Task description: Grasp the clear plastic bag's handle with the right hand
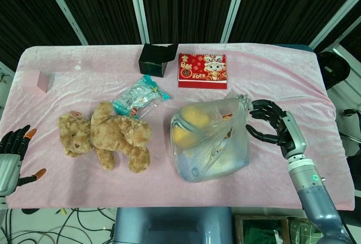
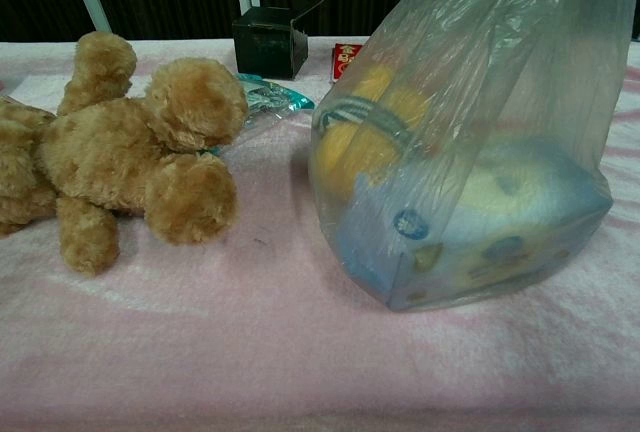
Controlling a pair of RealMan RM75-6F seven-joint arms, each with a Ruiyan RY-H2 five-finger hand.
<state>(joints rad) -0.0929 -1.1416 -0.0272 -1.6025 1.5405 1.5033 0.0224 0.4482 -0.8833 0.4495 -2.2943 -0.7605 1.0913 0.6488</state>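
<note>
The right robot hand [image 1: 269,121] hovers over the desk [image 1: 293,80] with its dark fingers [image 1: 260,107] spread and curled toward the clear plastic bag [image 1: 211,139]; it holds nothing. Its fingertips lie just beside the bag's bunched upper edge, and the head view does not settle whether they touch the film. The bag's handle [image 1: 241,104] rises as a crumpled peak right in front of those fingertips, between the right robot hand and the bag's bulging body.

The bag is thin, wrinkled, see-through film, sagging round its load: a yellow rounded thing and a pale blue box with small printed marks, seen through the plastic in the chest view. Nothing stands between the right robot hand and the handle.

Beyond the bag, further from the right robot hand, a fluffy brown teddy bear [image 1: 107,136] lies on its side, a teal-edged clear packet [image 1: 138,97] by its upper side. Toward the desk's far edge sit a flat red box [image 1: 202,70] with a cartoon print and an open black box [image 1: 153,60]. A small pink block [image 1: 35,81] rests at the far corner. The desk is covered in soft pink velvety cloth.

The left robot hand [image 1: 14,153] hangs at the opposite edge, fingers apart, orange-tipped, holding nothing.
</note>
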